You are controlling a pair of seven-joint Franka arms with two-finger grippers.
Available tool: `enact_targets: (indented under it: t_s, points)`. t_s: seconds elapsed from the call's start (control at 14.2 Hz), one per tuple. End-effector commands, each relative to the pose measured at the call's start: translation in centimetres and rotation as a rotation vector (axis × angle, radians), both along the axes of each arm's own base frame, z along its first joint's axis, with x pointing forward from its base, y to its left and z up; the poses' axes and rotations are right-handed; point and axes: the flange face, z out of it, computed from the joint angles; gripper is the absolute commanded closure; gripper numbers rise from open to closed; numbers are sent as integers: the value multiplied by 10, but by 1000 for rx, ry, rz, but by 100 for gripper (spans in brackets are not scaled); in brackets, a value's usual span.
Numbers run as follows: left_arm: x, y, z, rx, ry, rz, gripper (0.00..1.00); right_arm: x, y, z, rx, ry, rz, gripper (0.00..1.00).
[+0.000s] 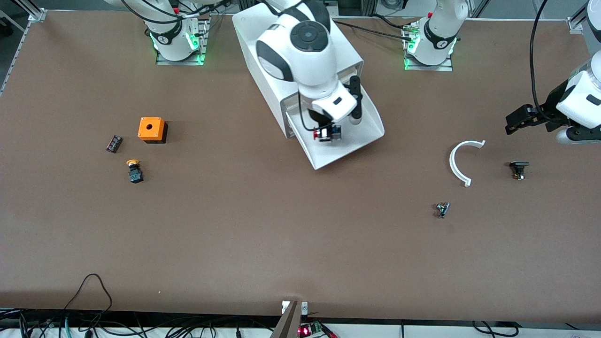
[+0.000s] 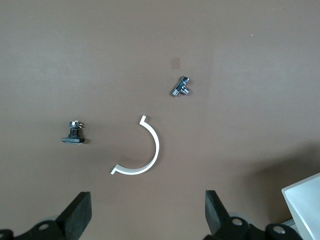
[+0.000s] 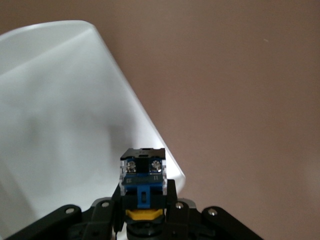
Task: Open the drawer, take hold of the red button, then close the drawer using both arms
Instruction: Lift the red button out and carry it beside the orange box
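Observation:
The white cabinet (image 1: 263, 51) stands at the middle of the table near the robots' bases. Its lowest drawer (image 1: 364, 134) is pulled out toward the front camera. My right gripper (image 1: 325, 133) hangs over the open drawer, shut on the button (image 1: 323, 134), whose red cap shows beside its blue-black body. In the right wrist view the button's body (image 3: 143, 172) sits between the fingers of the right gripper (image 3: 143, 195), above the drawer's tray (image 3: 65, 125). My left gripper (image 1: 519, 123) is open and empty over bare table at the left arm's end; it also shows in the left wrist view (image 2: 148, 216).
An orange box with a hole (image 1: 151, 129), a yellow-capped button (image 1: 134, 170) and a small black part (image 1: 114, 143) lie toward the right arm's end. A white arc (image 1: 462, 162), a black part (image 1: 519, 169) and a metal fitting (image 1: 442, 209) lie toward the left arm's end.

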Motion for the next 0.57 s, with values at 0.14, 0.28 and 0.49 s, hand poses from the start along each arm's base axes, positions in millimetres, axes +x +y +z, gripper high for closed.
enact_targets:
  t_s: [0.14,0.28,0.49]
  points:
    - [6,1,3,22,12,10,0,56,-83,32,36,15,-276,79]
    - [6,1,7,24,3,12,0,76,-122,35,51,23,-438,79]
    - [15,-9,-13,-14,7,16,0,107,-179,21,69,71,-792,79]
